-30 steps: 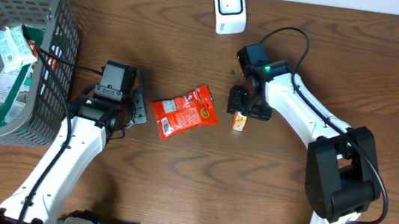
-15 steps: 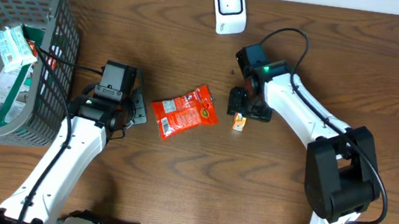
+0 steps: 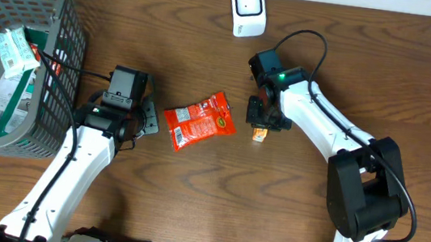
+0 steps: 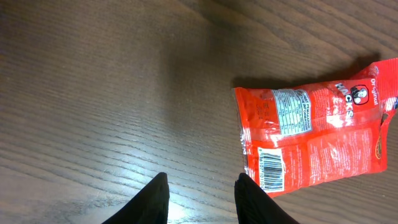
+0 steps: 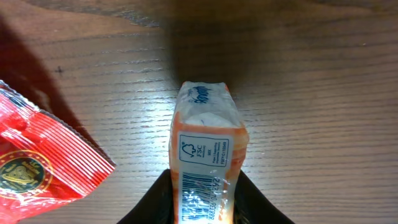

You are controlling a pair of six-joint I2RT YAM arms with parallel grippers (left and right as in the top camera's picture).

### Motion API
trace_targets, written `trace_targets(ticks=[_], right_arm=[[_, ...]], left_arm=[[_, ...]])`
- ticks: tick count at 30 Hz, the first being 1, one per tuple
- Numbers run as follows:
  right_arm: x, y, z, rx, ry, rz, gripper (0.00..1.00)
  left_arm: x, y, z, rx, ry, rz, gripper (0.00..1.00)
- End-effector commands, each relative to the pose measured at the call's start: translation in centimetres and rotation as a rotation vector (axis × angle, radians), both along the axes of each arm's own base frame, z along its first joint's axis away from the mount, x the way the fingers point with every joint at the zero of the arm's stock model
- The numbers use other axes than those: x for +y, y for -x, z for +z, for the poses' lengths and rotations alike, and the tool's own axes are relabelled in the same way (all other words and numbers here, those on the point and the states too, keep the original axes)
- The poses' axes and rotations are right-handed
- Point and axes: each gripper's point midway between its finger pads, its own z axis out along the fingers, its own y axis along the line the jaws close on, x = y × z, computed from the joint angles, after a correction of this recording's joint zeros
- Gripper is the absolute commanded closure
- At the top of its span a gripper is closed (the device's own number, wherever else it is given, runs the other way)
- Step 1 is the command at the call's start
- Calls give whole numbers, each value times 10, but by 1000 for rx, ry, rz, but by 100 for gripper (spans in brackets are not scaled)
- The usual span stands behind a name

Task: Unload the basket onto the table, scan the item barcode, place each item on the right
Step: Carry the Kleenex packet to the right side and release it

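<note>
- Your right pincer has its jaws narrowed onto the long sides of the small carton, which lies on the table just right of the red pouch.
- Expect the carton to be light and stiff but crushable, and its glossy wrap may slip. Grip the side walls gently and keep the top-face barcode uncovered.
- Your left pincer hangs part-open over bare wood and holds nothing. The pouch beside it looks soft and crinkly.
- The scanner stands at the far edge, well apart from the carton.
- The basket at far left holds a green-and-white packet and other packs I can't identify.
</note>
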Motion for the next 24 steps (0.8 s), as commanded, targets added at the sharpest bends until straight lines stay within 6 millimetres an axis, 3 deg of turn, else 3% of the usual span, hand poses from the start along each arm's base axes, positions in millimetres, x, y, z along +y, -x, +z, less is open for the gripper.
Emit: trace_targets(ticks=[1,6,9,12,16,24], right_arm=[[-2,-2,-1,-16,37,3,78],[-3,-2,-1,-13,38,3,75],[-12,-3,-1,-21,87,52,81],[-35,-6,2,-22,177,114,82],[-74,-6,4,11,269,72,84],[-135,-11,3,86,245,92,92]], left_arm=[[4,4,-8,25,-21,-3,63],[4,4,-8,25,-21,-3,63],[4,4,-8,25,-22,-3,62],[4,4,-8,25,-22,-3,61],[4,4,-8,24,-22,-3,60],[4,4,-8,24,-22,-3,60]])
